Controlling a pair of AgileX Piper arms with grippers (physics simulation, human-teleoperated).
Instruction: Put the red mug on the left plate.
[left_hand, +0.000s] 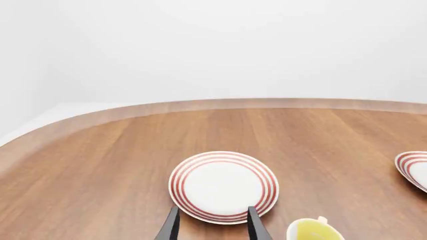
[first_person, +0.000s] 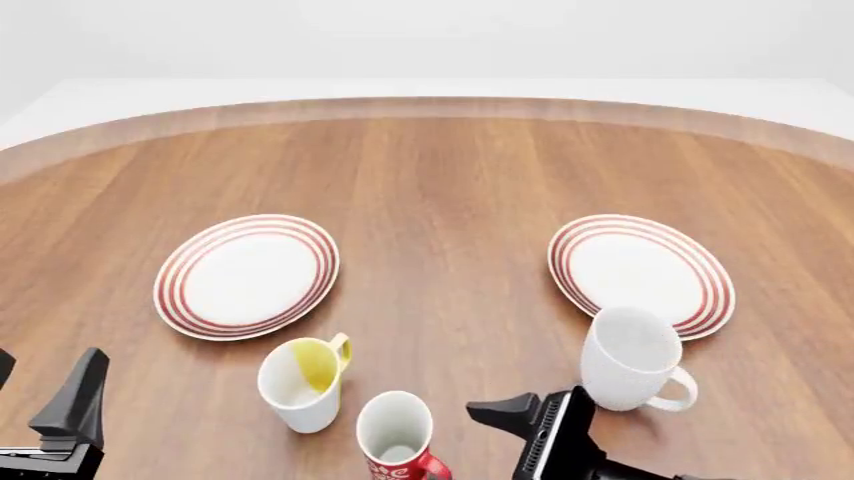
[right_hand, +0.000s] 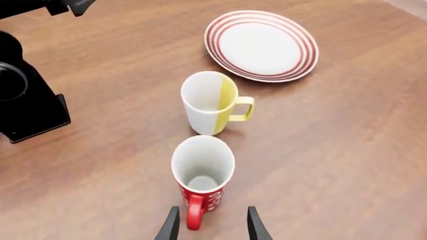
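Fingertips of the right claw (right_hand: 213, 225) stood spread in the right wrist view, 1 on each side of the red handle of the red mug (right_hand: 202, 175), with a gap visible between each fingertip and the handle. We judged that nothing was pinched yet: the mug stood upright on the worktop (first_person: 441, 200), its white inside open to the camera. In the front view the same mug (first_person: 398, 440) sat at the near edge, just to the left of the right arm's black body.

Just beyond it stood the white-and-yellow mug (right_hand: 210, 102), also upright, its handle turned at right angles to ours. Past that lay the left plate (right_hand: 261, 45), bare, with its red rings plain to see. So the 3 lined up from the right claw outward: red mug, yellow mug, plate.

The left claw (left_hand: 213, 227) was spread too and held nothing; it hung near the close rim of the left plate (left_hand: 223, 186). The larger white mug (first_person: 630, 360) stood touching or overlapping the rim of the right plate (first_person: 641, 270); we could not tell which.

By our reckoning the task was barely begun. The grasp had yet to close, and the lift, the carry over or around the yellow mug, and the setting down on the plate all remained.
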